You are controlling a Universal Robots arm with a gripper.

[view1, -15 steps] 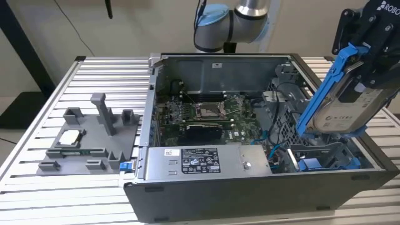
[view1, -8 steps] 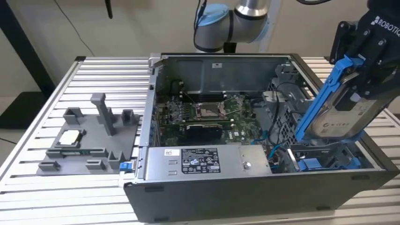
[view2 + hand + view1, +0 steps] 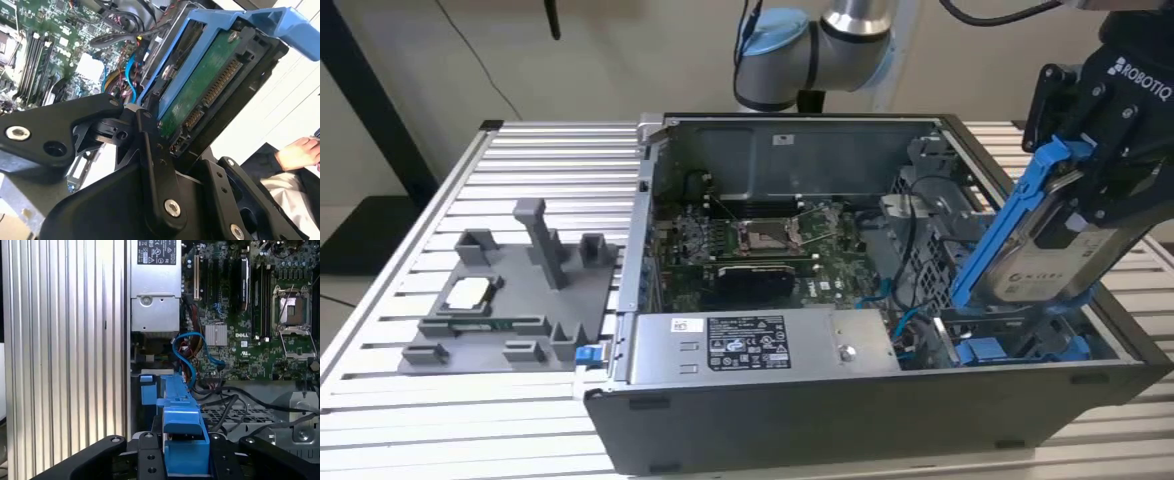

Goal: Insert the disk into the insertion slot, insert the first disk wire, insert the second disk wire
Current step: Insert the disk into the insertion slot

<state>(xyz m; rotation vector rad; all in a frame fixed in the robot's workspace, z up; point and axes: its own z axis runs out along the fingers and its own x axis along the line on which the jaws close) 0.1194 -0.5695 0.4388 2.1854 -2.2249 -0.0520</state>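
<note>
Claw (image 3: 1083, 188) around the tilted disk (image 3: 1035, 266), above the computer case (image 3: 854, 405).

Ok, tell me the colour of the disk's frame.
The frame is bright blue, best seen in the exterior view.

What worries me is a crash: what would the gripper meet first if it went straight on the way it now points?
Probably the blue drive bay below: the gripper holds the disk tilted, its lower end aimed down at that bay. Depth is unclear.
</note>
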